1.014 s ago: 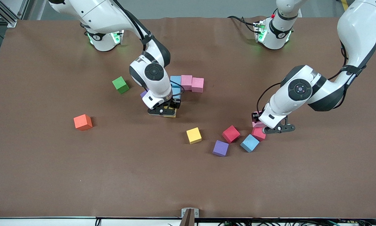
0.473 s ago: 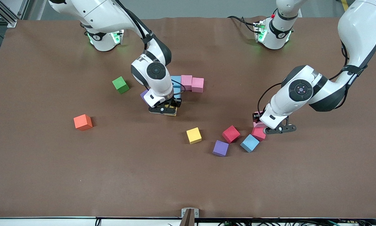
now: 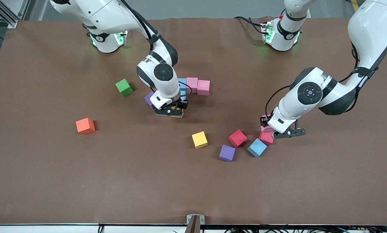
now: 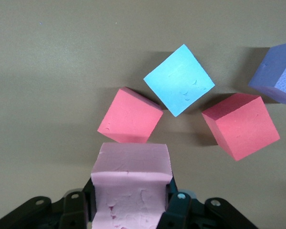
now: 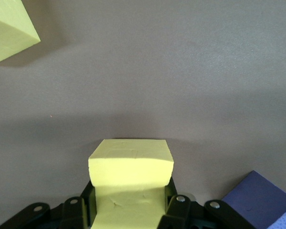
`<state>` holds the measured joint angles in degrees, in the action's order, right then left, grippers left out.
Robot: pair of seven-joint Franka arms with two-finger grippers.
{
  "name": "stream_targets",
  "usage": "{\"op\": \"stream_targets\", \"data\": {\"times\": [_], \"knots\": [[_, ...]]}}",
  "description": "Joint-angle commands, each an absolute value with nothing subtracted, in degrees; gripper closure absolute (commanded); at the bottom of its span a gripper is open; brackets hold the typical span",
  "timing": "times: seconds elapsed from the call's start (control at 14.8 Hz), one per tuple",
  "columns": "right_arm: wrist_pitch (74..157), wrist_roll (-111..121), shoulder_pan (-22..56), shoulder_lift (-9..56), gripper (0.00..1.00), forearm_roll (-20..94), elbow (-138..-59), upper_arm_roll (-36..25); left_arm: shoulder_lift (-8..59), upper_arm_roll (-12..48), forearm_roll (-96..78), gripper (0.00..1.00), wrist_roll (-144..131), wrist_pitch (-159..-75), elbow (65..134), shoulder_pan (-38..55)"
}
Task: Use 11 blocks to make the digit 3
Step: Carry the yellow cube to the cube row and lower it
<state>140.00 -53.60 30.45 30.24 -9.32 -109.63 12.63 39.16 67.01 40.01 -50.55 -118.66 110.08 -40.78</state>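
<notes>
Yellow block [image 5: 131, 191] mostly hidden, clamped by right end effector [image 3: 169, 112] | pink block [image 4: 131, 191] clamped by left end effector [image 3: 285, 132]

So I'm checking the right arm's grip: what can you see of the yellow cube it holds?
The matte yellow foam cube is pinched between the right gripper's black fingers, its top face dented and creased. It sits level, low by the brown table cover, beside a purple foam cube, apparently not touching it.

R pincer [image 3: 171, 112] + yellow block [image 5: 131, 183] toward bases
</notes>
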Motion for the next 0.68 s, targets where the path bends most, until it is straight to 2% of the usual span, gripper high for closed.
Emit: {"op": "stream_targets", "data": {"times": [0.0, 0.61], "knots": [[140.10, -55.02, 31.20, 29.71, 0.98, -10.90, -110.39, 12.13, 37.71, 67.24, 38.85, 0.52, -52.90, -117.51, 110.04, -39.91], [140.36, -55.19, 31.46, 30.41, 0.98, -11.16, -110.13, 12.13, 37.88, 67.24, 39.29, 0.52, -61.16, -116.46, 110.57, -35.34]]}}
